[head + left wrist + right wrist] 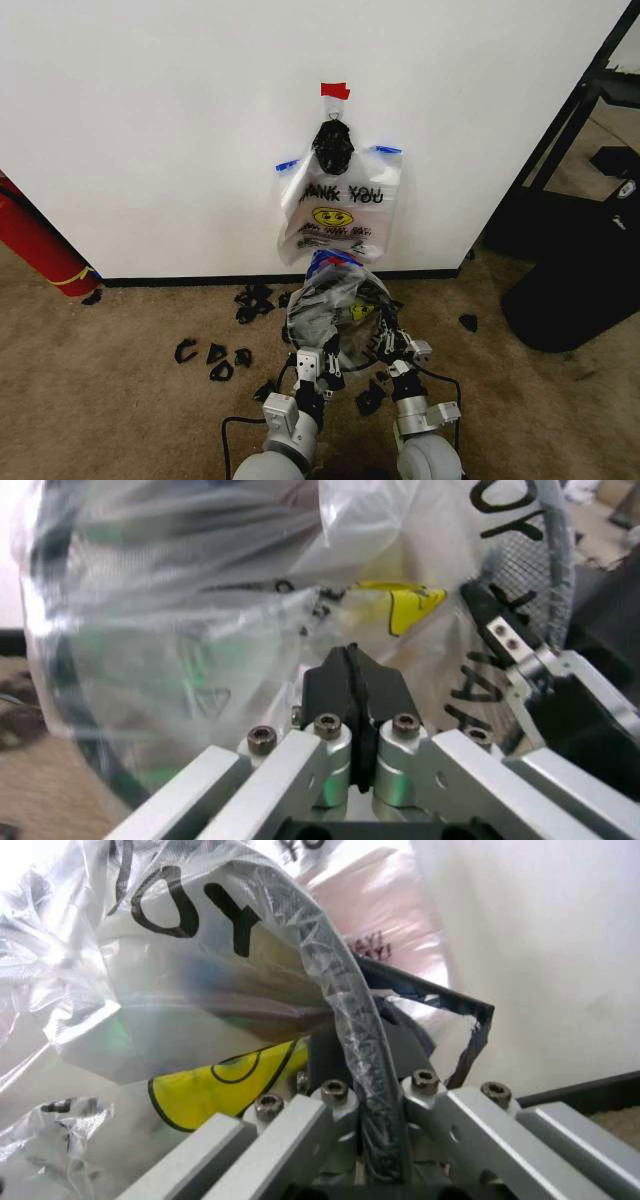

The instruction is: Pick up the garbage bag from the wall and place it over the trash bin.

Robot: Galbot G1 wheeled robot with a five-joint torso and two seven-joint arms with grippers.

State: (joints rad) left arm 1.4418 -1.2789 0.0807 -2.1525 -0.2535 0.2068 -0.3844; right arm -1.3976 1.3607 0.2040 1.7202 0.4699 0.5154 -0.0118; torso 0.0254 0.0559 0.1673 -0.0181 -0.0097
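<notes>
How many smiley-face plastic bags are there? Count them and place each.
2. One bag hangs on the wall under the red tape; the other bag is stretched over the bin just below it, at both grippers. More may be hidden.

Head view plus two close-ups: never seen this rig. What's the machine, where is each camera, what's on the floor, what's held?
It is a wheeled robot with two arms, each ending in a pincer. The wide picture comes from its head, looking down. The close-ups come from cameras on each wrist. On the wall hangs a spare bag under a black lump. Black scraps lie on the carpet. The left pincer is shut against the held bag. The right pincer is shut on that bag, stretched over the bin rim.
</notes>
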